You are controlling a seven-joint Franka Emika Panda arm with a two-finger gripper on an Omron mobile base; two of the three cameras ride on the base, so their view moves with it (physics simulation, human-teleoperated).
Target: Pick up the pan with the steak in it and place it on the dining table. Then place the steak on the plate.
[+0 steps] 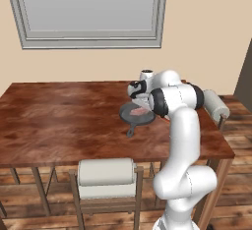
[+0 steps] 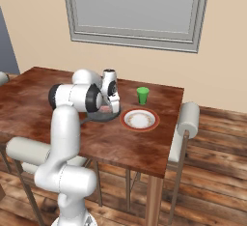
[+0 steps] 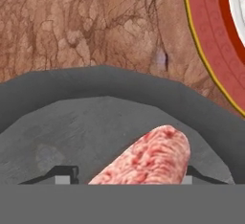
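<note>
The pan is sitting on the worktop, near its right end. Its short handle is pointing toward the front edge in the left base view. The steak is lying inside the pan, pink and red with pale streaks.

The claw is hanging low over the pan, pointing down at the meat. In the hand view the steak is lying between the two dark finger tips, one on each side of it. The tips are sitting down by the pan's floor. The hand view is showing a gap between the left tip and the steak, so the claw is not gripping it.

The plate is resting on the worktop just beside the pan, on its right in the right base view. A small green cup is standing behind the plate, closer to the wall. A chair with a pale back is tucked in at the front of the worktop.
</note>
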